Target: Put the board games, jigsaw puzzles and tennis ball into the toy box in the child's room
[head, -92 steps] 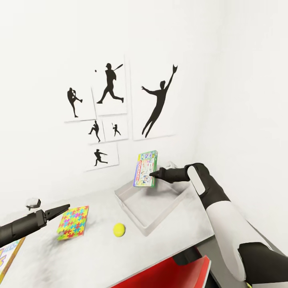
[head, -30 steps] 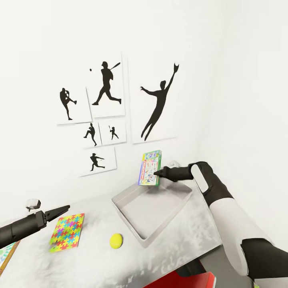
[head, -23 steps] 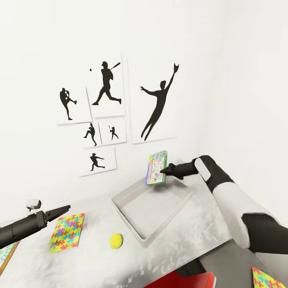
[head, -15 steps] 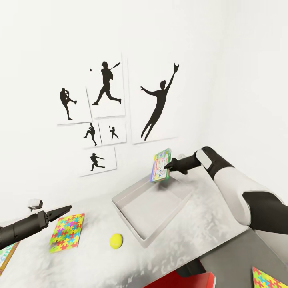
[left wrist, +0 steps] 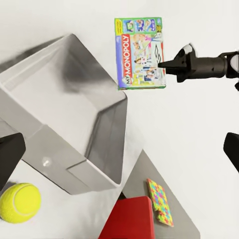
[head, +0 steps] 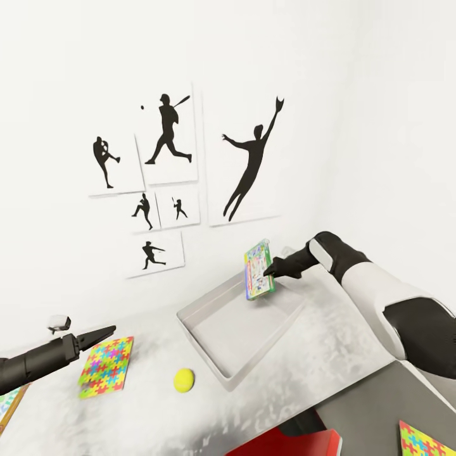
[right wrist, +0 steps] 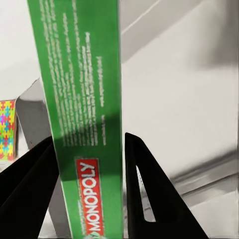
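At the bottom of the head view a red block (head: 285, 443) sits below the table (head: 304, 361) edge; at the lower right corner a jigsaw (head: 423, 440) lies on the darker, lower section of the table; at the far lower left edge the corner of a printed box (head: 9, 402) just shows on the table top; above it the left gripper (head: 101, 332) reaches in from the left, its thin dark fingers standing wide open; nothing is seen between them. Just beyond its tip a second jigsaw (head: 106, 365) lies flat on the light grey top; right of it, near the lower centre, rests the tennis ball (head: 183, 380), close to the near corner of the toy box (head: 209, 361) but apart from it; the toy box sits at an angle in the middle of the frame. Over its far right part the right gripper (head: 271, 271) pinches a green Monopoly box (head: 258, 269) by its edge, holding it upright and clear of the tray floor; the right wrist view shows both fingers clamped on the box's green side. On the white wall at the upper left hang black baseball-player pictures (head: 168, 130).
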You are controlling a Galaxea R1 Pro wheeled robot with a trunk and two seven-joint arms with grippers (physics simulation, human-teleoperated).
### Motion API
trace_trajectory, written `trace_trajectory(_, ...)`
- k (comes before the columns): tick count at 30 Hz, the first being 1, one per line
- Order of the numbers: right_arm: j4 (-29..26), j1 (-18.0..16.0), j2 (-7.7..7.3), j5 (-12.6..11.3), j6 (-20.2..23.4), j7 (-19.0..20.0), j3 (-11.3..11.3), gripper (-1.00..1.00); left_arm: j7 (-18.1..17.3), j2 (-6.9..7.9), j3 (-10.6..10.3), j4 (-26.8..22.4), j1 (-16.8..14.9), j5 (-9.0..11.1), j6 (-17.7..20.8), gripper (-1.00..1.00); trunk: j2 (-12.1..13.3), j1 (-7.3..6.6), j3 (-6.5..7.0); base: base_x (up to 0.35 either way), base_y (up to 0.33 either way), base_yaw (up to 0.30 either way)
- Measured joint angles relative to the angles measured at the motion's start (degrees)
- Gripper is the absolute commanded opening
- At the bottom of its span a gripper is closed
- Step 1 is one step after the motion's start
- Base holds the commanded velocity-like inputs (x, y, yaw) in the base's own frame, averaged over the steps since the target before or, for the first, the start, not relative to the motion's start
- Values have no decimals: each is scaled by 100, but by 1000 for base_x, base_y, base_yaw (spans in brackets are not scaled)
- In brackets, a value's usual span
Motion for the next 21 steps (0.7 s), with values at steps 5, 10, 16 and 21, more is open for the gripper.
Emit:
trace_trajectory(5,-3,-1,-1,-10,1,245,343,-100,-12,-12,-405,-17,-6,209,-3,100,0,0,-46,0,0,0)
trace_trajectory(10,-3,-1,-7,-5,0,346,397,-100,-26,31,-737,-10,-46,851,-3,100,0,0,-92,0,0,0)
trace_trajectory(16,-8,-9,33,-13,1,371,406,-100,-27,53,-822,-24,-307,1145,-3,100,0,0,-149,0,0,0)
trace_trajectory(21,-11,-24,64,0,1,373,412,-100,-27,55,-832,-23,-488,1216,-3,100,-1,0,-196,0,0,0)
